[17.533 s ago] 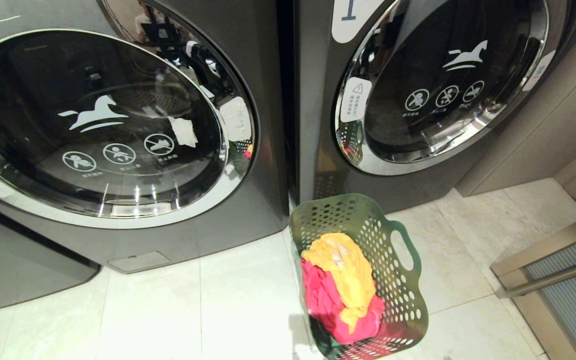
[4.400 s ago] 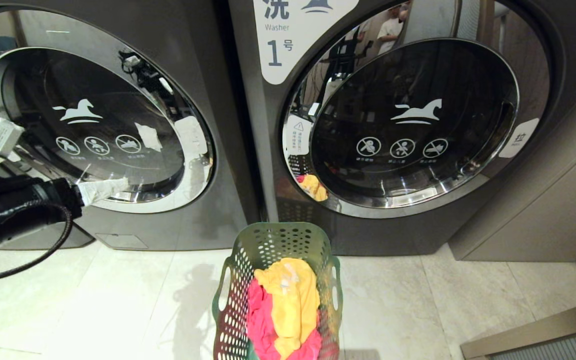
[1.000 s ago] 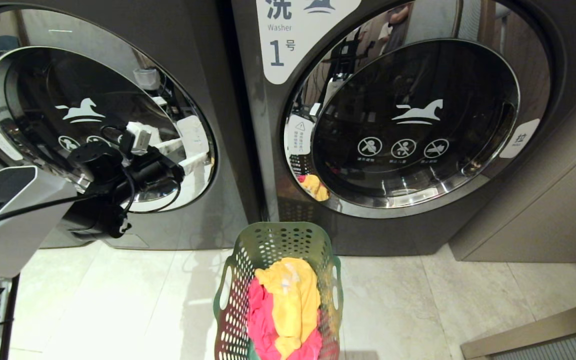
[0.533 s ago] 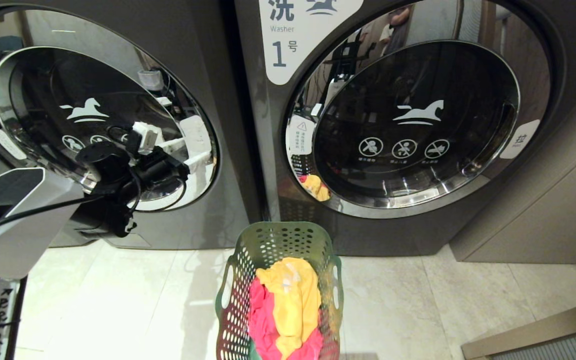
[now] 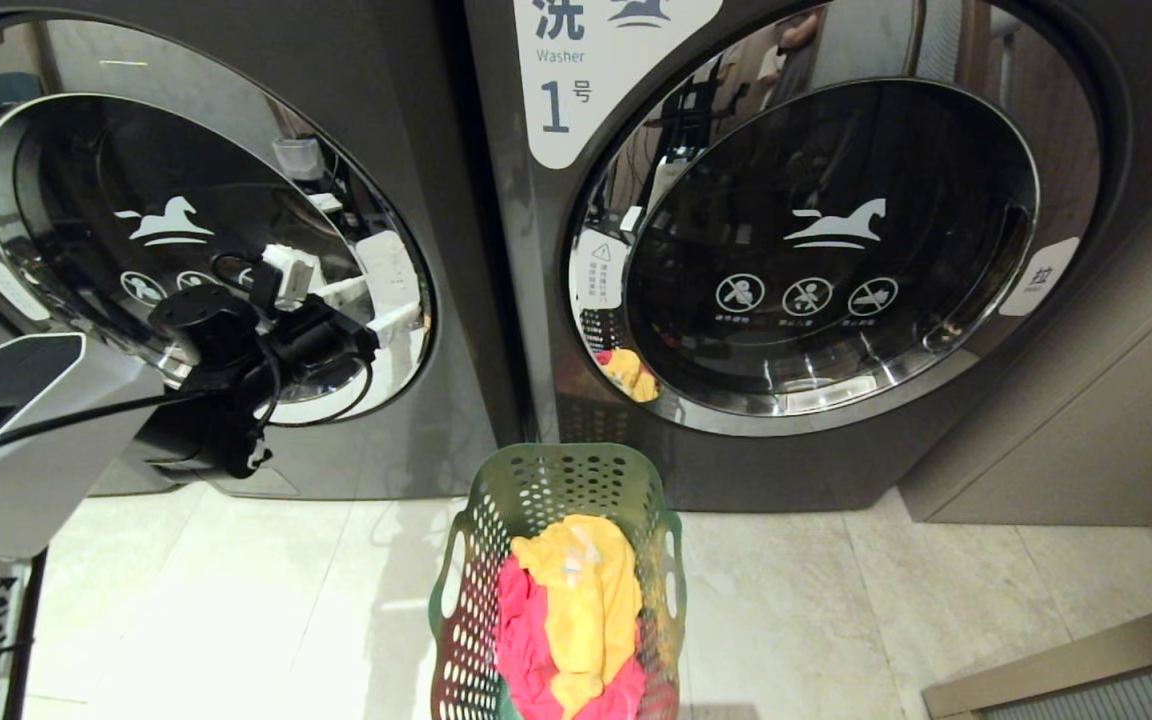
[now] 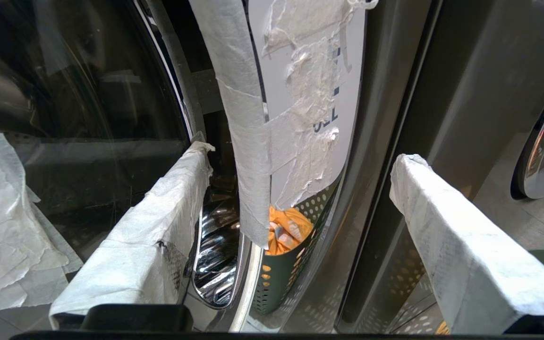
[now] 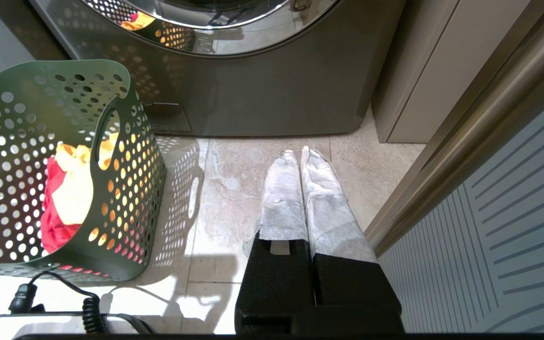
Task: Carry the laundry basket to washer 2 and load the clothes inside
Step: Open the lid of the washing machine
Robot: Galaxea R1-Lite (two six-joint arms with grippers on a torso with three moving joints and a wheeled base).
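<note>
We face two washers: the left washer [image 5: 236, 250], door shut, and the washer marked 1 [image 5: 816, 250]. On the floor between them stands our basket [image 5: 556, 480] with the yellow and pink clothes [image 5: 576, 610]. Our left gripper [image 6: 300, 198] gapes wide at the left door's edge; our right gripper [image 7: 300, 160] hangs closed, empty.
</note>
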